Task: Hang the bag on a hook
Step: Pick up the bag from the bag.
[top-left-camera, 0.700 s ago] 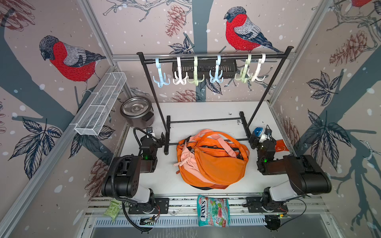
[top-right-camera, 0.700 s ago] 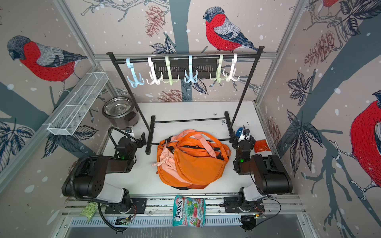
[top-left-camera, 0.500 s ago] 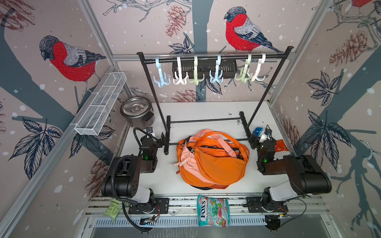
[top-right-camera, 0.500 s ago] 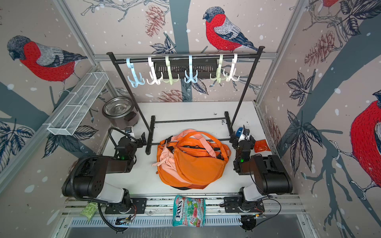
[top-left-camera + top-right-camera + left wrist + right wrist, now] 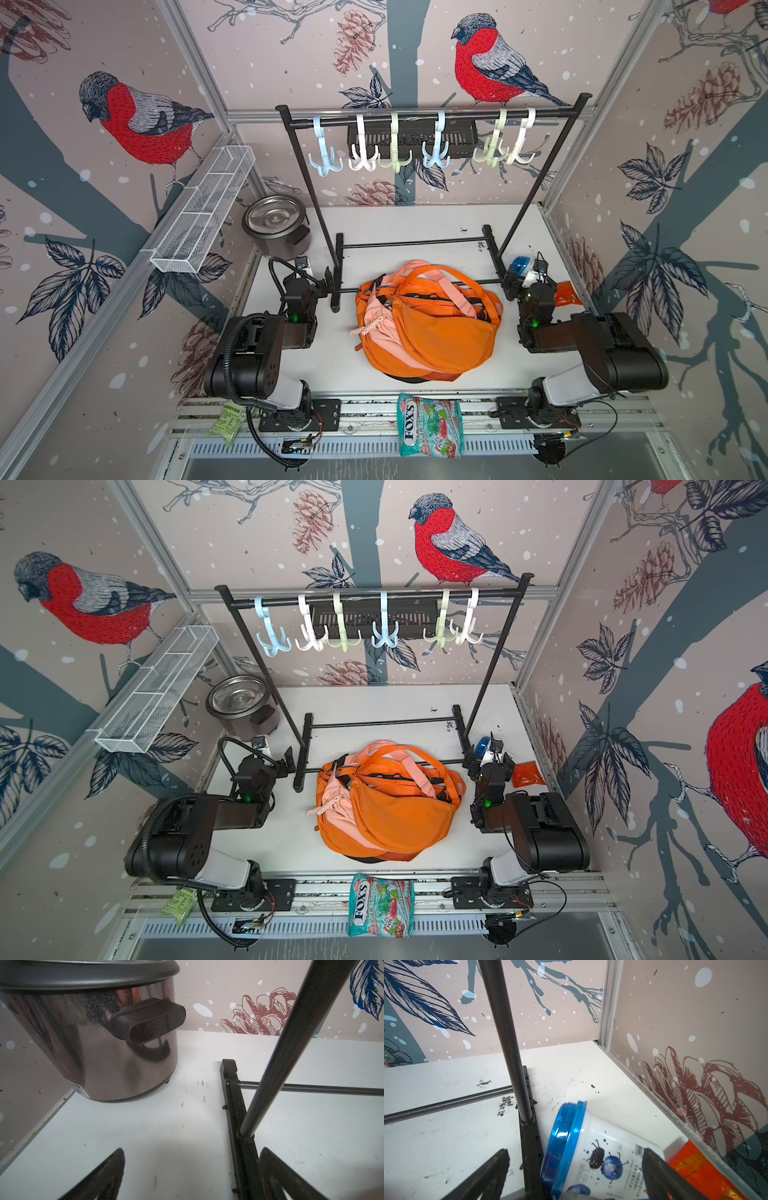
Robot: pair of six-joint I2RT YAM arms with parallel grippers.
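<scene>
We see the orange bag (image 5: 432,332) slumped on the white bench (image 5: 415,220) between our two arms, lying across the front bar of the black rack (image 5: 311,187) and well below the hooks (image 5: 434,151) on its top rail. Our left gripper (image 5: 192,1150) is released and empty beside the rack's foot, near the cooker pot (image 5: 93,1043). Our right gripper (image 5: 575,1151) is likewise released, with a tipped blue-lidded tub (image 5: 602,1147) just ahead.

Steel pot (image 5: 276,226), wire basket (image 5: 199,216), sweets packet (image 5: 430,426), blue-lidded tub (image 5: 602,1147)
</scene>
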